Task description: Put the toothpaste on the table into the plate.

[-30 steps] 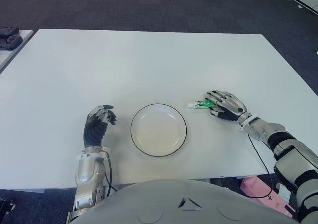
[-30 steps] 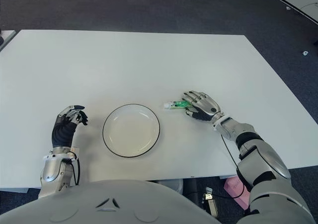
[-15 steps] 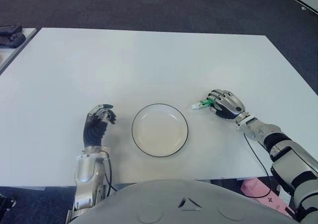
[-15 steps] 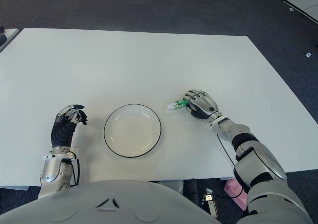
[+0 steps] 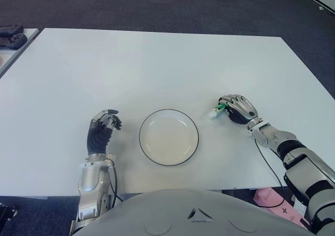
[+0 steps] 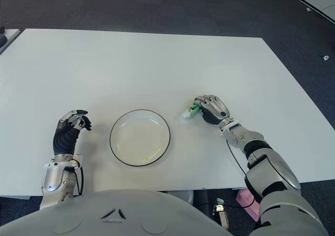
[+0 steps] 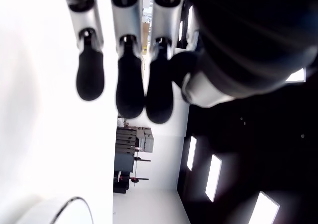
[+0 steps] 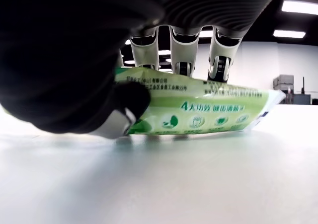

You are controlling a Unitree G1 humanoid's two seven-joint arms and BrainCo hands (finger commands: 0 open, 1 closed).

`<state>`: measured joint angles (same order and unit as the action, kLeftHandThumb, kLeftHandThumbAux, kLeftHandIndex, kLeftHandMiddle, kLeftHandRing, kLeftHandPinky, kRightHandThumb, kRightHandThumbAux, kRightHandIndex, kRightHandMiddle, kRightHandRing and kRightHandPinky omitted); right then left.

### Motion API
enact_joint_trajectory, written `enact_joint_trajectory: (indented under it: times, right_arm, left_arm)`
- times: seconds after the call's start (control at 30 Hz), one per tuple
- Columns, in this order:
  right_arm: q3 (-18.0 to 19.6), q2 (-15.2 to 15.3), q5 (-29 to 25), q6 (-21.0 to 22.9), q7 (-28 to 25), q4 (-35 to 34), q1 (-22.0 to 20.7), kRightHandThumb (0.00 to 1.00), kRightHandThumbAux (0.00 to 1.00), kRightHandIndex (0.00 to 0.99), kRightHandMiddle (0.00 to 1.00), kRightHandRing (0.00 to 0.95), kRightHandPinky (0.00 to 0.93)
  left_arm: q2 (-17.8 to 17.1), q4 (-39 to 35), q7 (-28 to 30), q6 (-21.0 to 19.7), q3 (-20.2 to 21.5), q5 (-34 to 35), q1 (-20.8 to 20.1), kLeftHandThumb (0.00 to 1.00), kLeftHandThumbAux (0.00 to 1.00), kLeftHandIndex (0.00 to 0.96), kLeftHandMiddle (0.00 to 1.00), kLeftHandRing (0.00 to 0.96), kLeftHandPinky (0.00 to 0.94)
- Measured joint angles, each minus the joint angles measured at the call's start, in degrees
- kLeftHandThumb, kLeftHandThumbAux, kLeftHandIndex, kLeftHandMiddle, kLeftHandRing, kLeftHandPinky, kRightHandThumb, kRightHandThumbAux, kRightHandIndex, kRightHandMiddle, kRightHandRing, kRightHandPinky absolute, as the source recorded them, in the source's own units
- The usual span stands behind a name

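Since earlier: toothpaste (image 5: 218, 110) swung more end-on | right hand (image 5: 236, 109) clamped around glossy green tube | round plate (image 5: 168, 137) beside | left hand (image 5: 103, 127) curled, empty | smooth white desk (image 5: 157, 68)

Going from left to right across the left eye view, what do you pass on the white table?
Left hand, fingers curled and empty → round white plate with a dark rim → green and white toothpaste tube → right hand, closed around that tube.
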<state>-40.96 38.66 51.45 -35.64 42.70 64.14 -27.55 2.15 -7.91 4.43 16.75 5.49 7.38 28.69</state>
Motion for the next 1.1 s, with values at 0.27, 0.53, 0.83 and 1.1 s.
enact_joint_trajectory:
  times: [0.27, 0.53, 0.83, 1.1]
  right_arm:
    - [1.67, -0.06, -1.63, -1.38, -1.50, -0.30, 0.41, 0.953, 0.654, 0.451, 0.460, 0.482, 0.544]
    - [3.50, -0.26, -3.50, -2.24, -3.24, -0.82, 1.01, 0.970, 0.659, 0.437, 0.466, 0.483, 0.505]
    - [9.32, -1.08, -9.76, -3.21, -7.19, -5.00, 4.25, 0.999, 0.666, 0.410, 0.463, 0.483, 0.450]
    - [16.79, -2.72, -15.01, -2.52, -8.57, -15.07, 8.45, 1.000, 0.668, 0.390, 0.441, 0.485, 0.486]
  left_arm:
    - [-0.05, 0.00, 0.00, -0.02, 0.02, -0.05, -0.06, 0.703, 0.717, 0.439, 0.633, 0.630, 0.621]
    - [-0.04, 0.00, 0.00, -0.12, 0.05, -0.11, -0.11, 0.704, 0.717, 0.439, 0.632, 0.626, 0.625]
    - [0.14, -0.02, 0.00, -1.00, 0.12, -0.19, 0.00, 0.704, 0.717, 0.439, 0.628, 0.628, 0.632]
    - [0.37, -0.09, -0.16, -1.24, 0.10, -0.25, -0.10, 0.705, 0.718, 0.439, 0.627, 0.632, 0.630]
